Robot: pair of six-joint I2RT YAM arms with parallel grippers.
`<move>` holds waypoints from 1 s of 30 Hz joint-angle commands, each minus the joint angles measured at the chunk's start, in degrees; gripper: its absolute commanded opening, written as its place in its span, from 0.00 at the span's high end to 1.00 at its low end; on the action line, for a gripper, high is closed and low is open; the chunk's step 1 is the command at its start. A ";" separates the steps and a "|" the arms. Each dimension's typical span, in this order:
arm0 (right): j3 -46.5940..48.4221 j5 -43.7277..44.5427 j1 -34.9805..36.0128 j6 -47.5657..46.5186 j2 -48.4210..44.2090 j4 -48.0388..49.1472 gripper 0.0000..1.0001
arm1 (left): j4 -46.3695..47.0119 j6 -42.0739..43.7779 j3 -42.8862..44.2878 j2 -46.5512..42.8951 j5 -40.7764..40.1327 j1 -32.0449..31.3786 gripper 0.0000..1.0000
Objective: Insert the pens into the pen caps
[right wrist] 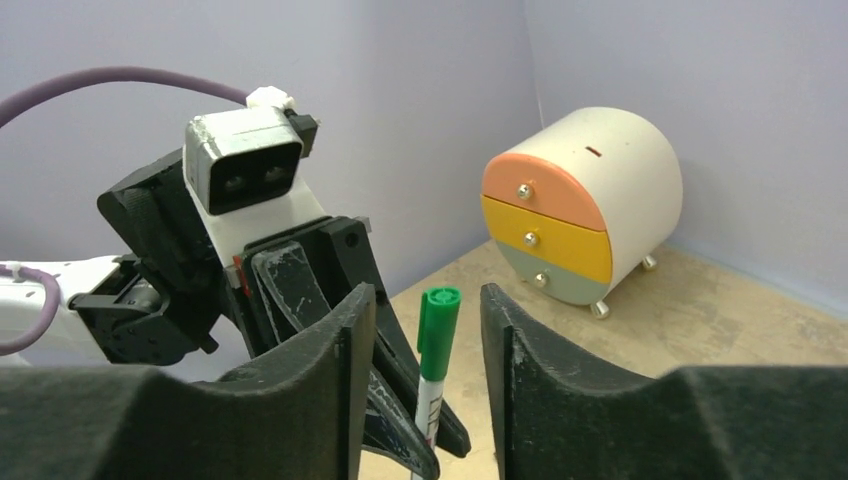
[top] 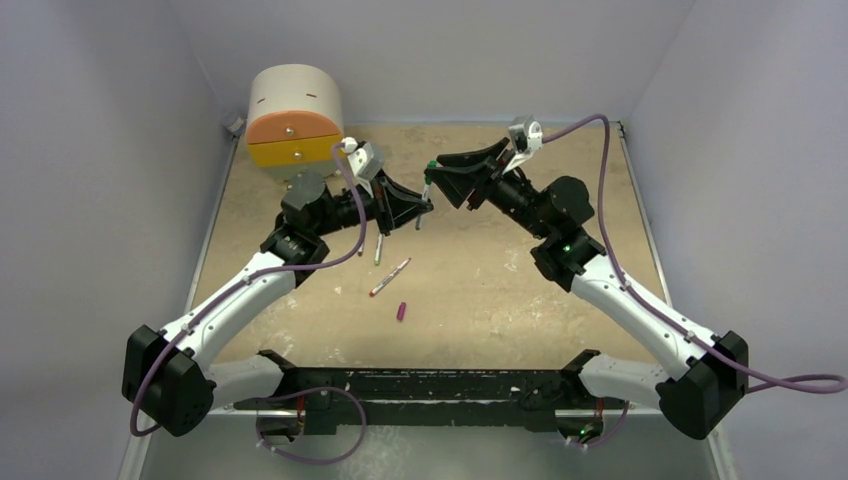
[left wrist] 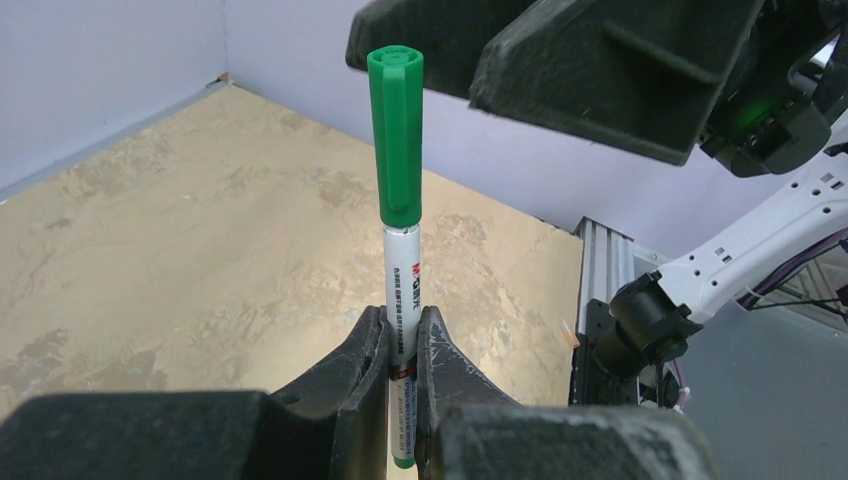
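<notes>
Just past table centre, toward 12 o'clock in the top view, two black grippers meet tip to tip. Of these, the left gripper [left wrist: 402, 325] is clenched on the barrel of a thin white marker pen [left wrist: 401, 270], which stands upright in its grip in the left wrist view. A green plastic cap [left wrist: 395, 130] sits on the pen's upper end and covers the tip. A small green stub shows at the pen's bottom end, below the grip.

Opposite, the right gripper [right wrist: 428, 305] has its jaws spread to either side of the green cap. There is a clear gap on both sides, so it grasps nothing.

On the mottled beige tabletop [top: 500, 290], at roughly 7 o'clock from the held pen, lie two loose white pens: a short-looking one [top: 379, 250] and, just beside it, a slanted one with reddish ends [top: 390, 277]. A small magenta cap [top: 402, 311] lies apart from them, toward 6 o'clock. A rounded cream drawer cabinet with orange and yellow fronts [top: 295, 115] stands in the far corner at 10 o'clock.
</notes>
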 commanded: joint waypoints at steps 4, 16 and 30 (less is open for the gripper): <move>3.96 -1.35 -0.13 -2.17 -0.23 0.20 0.47 | -1.28 2.97 2.72 -1.21 3.47 0.05 1.00; 3.87 -4.20 -0.11 -0.42 3.03 0.40 0.54 | -0.52 2.86 1.86 -2.91 1.23 -0.15 1.00; 1.88 -5.49 -0.06 -0.20 3.22 1.13 1.00 | 3.30 0.83 1.52 -1.78 -3.93 -0.15 1.00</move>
